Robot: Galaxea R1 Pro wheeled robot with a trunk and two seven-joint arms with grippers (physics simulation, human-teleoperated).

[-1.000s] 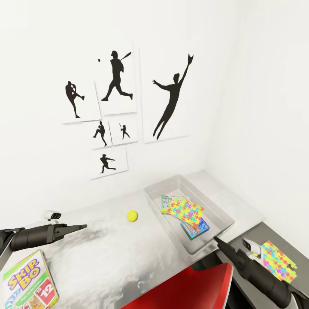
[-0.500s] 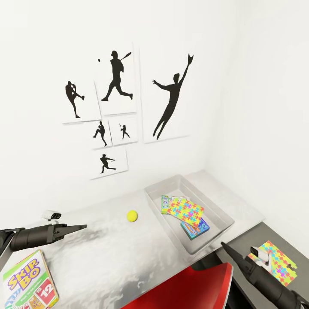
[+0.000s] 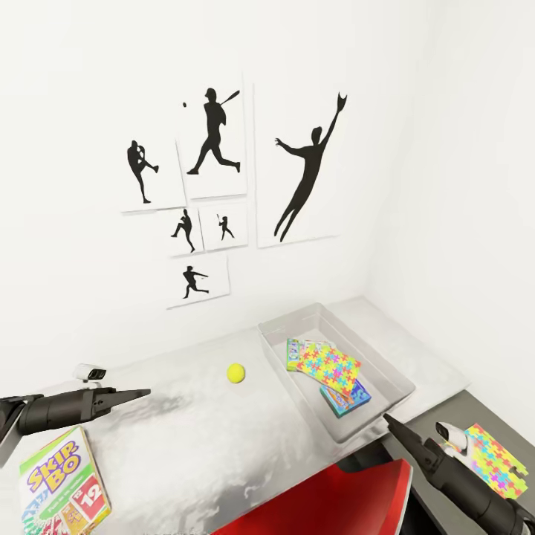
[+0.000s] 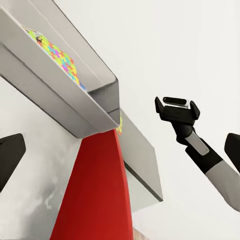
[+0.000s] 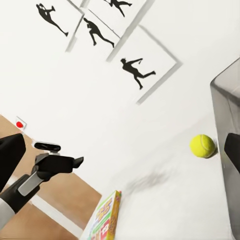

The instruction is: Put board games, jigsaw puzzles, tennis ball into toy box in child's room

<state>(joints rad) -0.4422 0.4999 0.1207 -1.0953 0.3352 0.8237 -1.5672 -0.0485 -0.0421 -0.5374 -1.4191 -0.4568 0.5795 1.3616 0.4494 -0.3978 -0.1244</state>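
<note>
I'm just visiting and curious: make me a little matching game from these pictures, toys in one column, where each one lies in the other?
Things:
1. tennis ball
2. SKIP-BO game
3. jigsaw puzzle on top of the pile
4. second jigsaw puzzle

Places:
A. inside the toy box
B. on the dark lower cabinet, right of the table
C. on the table, beside the toy box
D. at the table's near left corner

Pairs: 1-C, 2-D, 3-A, 4-B

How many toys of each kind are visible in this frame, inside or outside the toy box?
Jigsaw puzzles: 2, one in the toy box at, one on the dark cabinet at.
Board games: 3, two in the box at and, plus SKIP-BO on the table.
Tennis ball: 1, on the table.
Total: 6.
</note>
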